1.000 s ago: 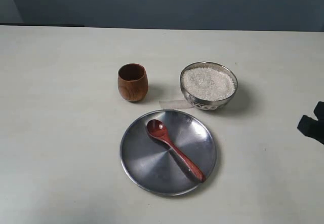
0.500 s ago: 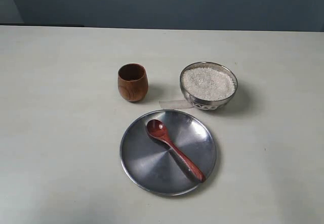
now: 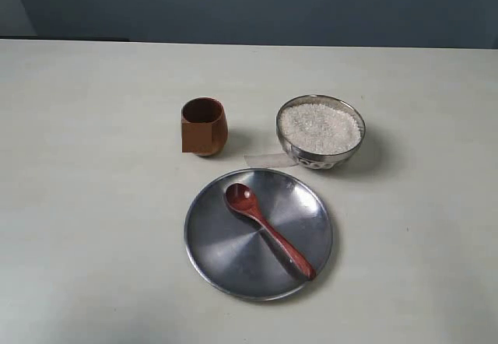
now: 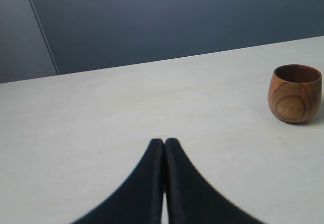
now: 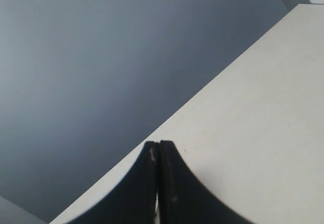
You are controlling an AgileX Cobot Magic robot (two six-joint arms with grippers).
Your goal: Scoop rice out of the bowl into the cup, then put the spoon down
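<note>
- slim reddish-brown wooden spoon (image 3: 268, 233) lies on round flat steel plate (image 3: 224, 254).
- black left gripper (image 4: 164, 143): tips pressed together, gripping nothing.
- black right gripper (image 5: 159, 145): likewise together.

Inside the cup (image 3: 204, 126), shadow hides any contents. Picture edges cut off the left gripper (image 4: 164, 142) and the right gripper (image 5: 159, 144).

Exterior looks down; low left wrist shares the cup (image 4: 295, 93).
</note>
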